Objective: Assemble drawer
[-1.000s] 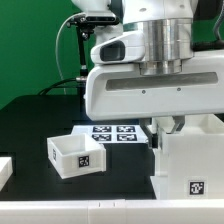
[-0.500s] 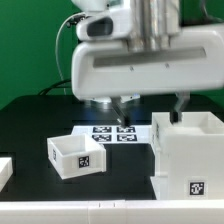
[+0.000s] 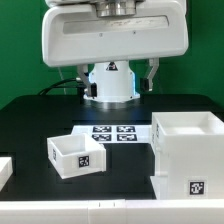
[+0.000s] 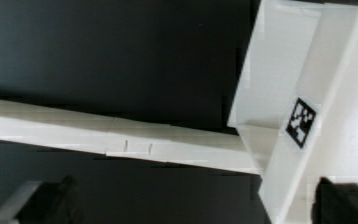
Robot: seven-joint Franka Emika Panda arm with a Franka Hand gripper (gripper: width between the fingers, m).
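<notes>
The end effector hung high above the black desk, its two fingers spread wide with nothing between them. In the exterior view the drawer sat on the desk well below it, at about seven o'clock from the gap between the fingers and clearly apart from both. The drawer stood upright with its open top up, and its black-and-white tag was on the side turned to that camera.

The larger white box stood at three o'clock from the drawer, with a strip of bare desk between them. It sat at roughly five o'clock from the end effector and had its own tag low on the near face. The marker board lay flat at one o'clock from the drawer, near its rear corner. A white part showed at nine o'clock from the drawer, cut by the picture's edge.

In the wrist view the end effector showed both fingers far apart, the left over dark desk and the right over a white part. A tagged white wall met a long white strip; which pieces these were could not be told.
</notes>
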